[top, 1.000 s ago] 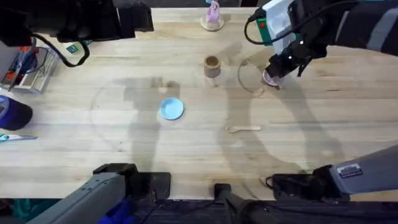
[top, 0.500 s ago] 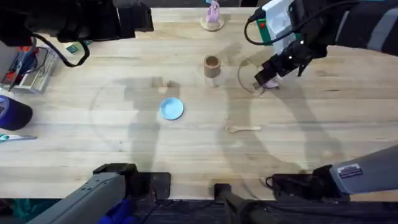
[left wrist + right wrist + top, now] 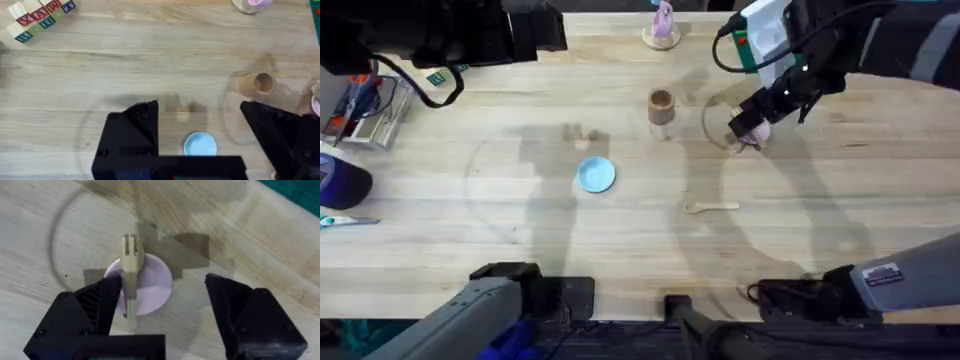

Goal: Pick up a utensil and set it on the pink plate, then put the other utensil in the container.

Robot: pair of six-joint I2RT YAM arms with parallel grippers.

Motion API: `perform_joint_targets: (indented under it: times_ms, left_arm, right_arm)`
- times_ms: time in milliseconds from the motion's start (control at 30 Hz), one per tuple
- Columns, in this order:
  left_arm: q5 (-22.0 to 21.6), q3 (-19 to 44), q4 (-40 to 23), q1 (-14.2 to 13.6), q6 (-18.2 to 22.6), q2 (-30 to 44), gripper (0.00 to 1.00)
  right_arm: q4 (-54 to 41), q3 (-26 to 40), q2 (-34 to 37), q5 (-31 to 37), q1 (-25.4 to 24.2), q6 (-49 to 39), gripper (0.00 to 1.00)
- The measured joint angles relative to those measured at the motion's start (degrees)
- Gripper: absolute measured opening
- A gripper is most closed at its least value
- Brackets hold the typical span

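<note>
From overhead, the right gripper (image 3: 752,127) hangs over the pink plate (image 3: 757,133) at the bench's (image 3: 620,230) far right, with the cup (image 3: 661,106) left of it and the spoon (image 3: 712,207) lying nearer. The left wrist view shows the left gripper (image 3: 210,145) spread above the blue plate (image 3: 200,144). The right wrist view shows the fork (image 3: 131,275) lying across the plate (image 3: 150,287), tines past its rim, between the released, wide-apart fingers.

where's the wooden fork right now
The fork lies across the pink plate, under the open right gripper, right of the wooden cup in the overhead view.
</note>
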Motion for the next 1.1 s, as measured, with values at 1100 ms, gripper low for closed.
perform_joint_targets:
  times_ms: [1100]
  left_arm:
    - [0.0, 0.0, 0.0, 0.0, 0.0, 0.0, 0.993]
  right_arm:
    - [-19.9, -0.2, -25.7, -14.0, 3.7, -8.5, 0.996]
